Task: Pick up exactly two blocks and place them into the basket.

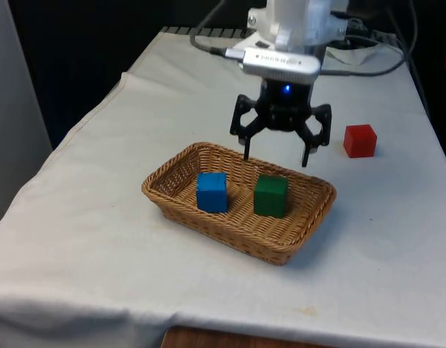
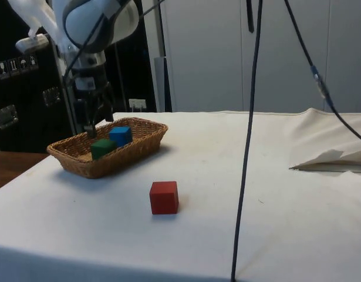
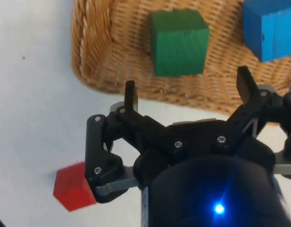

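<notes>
A wicker basket sits on a white-clothed worktop, holding a blue block and a green block side by side, apart. The black gripper hangs above the basket's far rim, fingers spread and empty. A red block rests on the cloth well outside; with two blocks in, the count looks met.
</notes>
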Tool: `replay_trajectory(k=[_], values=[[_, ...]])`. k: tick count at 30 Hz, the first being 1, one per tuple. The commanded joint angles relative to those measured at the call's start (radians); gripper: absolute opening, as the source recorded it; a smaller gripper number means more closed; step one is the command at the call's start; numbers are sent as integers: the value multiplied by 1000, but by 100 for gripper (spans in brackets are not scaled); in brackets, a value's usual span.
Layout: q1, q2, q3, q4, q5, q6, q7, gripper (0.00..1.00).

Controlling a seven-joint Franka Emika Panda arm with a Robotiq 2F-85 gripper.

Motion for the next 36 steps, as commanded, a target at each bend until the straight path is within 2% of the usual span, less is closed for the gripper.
replay_trajectory(k=[1,3,4,5,6,12,13,14,22,23,24,32,33,34,36], values=[[7,-26,-5,-22,-8,-3,3,100],[9,-49,-6,-40,-12,-8,4,100],[3,-34,0,-24,-6,-11,0,100],[11,-60,-6,-51,-15,-9,4,100],[13,-82,-5,-73,-20,-7,4,100],[19,-148,-5,-138,-35,-4,5,100],[13,-139,0,-127,-29,-14,0,100],[20,-159,-5,-149,-37,-4,5,100],[29,-268,-4,-255,-66,-4,8,100],[22,-249,1,-234,-55,-14,1,100],[30,-279,-4,-266,-69,-4,9,100],[31,-362,0,-360,-88,10,8,100],[27,-353,4,-347,-79,-5,2,100],[32,-370,1,-371,-89,13,8,100],[32,-386,1,-393,-92,20,7,100]])
